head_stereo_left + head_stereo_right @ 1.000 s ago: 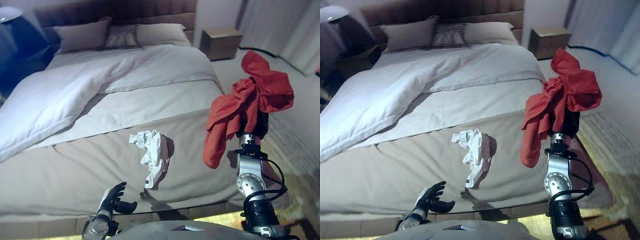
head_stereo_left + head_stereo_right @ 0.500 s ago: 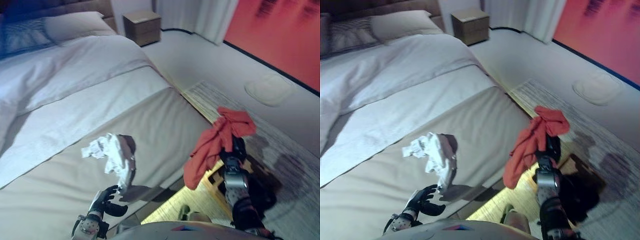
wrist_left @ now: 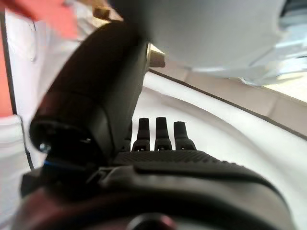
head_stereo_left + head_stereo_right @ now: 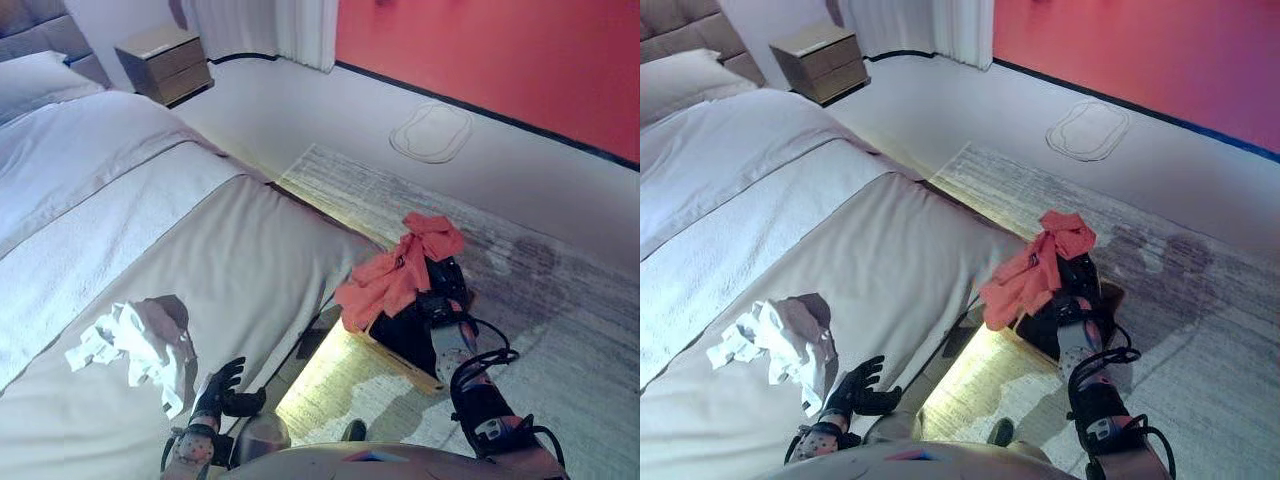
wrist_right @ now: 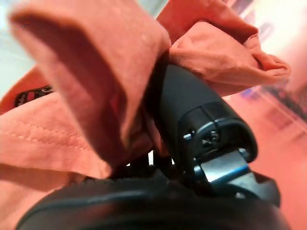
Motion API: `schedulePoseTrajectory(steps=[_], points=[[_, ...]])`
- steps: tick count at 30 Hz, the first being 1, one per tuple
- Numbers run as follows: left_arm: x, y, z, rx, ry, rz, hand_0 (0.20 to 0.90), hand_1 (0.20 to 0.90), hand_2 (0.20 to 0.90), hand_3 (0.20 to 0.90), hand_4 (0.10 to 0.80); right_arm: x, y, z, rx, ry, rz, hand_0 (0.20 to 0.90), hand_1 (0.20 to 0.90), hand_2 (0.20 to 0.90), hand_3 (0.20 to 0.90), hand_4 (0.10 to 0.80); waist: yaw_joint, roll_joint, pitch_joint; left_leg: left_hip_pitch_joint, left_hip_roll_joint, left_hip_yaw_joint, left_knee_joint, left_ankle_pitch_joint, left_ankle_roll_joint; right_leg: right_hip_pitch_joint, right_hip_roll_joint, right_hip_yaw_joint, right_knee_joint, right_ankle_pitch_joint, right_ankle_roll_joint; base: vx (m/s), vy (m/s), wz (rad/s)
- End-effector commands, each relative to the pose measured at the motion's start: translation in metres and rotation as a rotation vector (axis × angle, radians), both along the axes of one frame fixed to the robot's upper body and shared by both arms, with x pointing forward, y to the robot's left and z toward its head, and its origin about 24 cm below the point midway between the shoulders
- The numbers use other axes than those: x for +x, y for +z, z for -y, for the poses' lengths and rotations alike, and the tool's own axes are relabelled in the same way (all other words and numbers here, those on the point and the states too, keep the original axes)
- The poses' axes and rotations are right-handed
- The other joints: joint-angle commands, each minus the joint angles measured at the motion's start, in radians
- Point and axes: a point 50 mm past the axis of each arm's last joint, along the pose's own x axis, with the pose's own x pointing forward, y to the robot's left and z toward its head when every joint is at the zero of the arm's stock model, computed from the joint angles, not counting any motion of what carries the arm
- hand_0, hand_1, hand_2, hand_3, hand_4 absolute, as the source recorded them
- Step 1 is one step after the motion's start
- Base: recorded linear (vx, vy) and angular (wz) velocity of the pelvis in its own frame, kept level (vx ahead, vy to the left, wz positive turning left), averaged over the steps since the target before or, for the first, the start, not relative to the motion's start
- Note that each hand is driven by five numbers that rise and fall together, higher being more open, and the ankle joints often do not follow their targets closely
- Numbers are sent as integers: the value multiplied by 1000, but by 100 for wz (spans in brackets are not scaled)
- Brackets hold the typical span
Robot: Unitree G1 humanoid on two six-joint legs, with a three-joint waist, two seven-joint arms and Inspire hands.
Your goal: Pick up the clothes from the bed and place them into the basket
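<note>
So over on the left, the white garment is crumpled on the beige bed, same place on the cover as a second ago; only the camera has swung round. The left hand hangs low by the bed's edge, fingers loosely spread, holding nothing.

Middle to right is where the change is. The red garment, which was held up high over the bed a second ago, has come down off the side. The right hand is clamped on it, thumb wrapped in the cloth in the wrist view, and it hovers right over the dark basket on the striped rug beside the bed.

Looks to me like it's about to drop. One piece nearly done, the white one left.
</note>
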Motion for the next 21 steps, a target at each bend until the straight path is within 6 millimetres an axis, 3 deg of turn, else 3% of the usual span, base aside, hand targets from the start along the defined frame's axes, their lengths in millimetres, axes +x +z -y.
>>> schedulePoseTrajectory(steps=[1, 7, 21], points=[[16, 7, -6, 33, -18, 58, 900, 900, 900, 900, 800, 42, 63, -8, -100, 32, 248, 300, 300, 300, 200, 100, 23, 26, -37, -114, 6, 18, 52, 58, 23, 83, -103, -96, 19, 12, 82, 15, 99, -66], [15, 5, -11, 72, -55, 19, 900, 900, 900, 900, 800, 34, 49, 11, -150, -51, 151, 300, 300, 300, 200, 100, 20, 51, -82, -36, -13, -6, -54, 67, 26, 91, -109, -140, 25, 12, 98, 87, 56, -2], [-2, 1, -12, 72, -132, -13, 900, 900, 900, 900, 800, 46, 60, 53, -253, -207, 39, 300, 300, 300, 200, 100, 34, 76, -82, -31, -47, -59, -66, 49, 44, 55, -116, -159, 13, 29, 98, 14, -5, 12]])
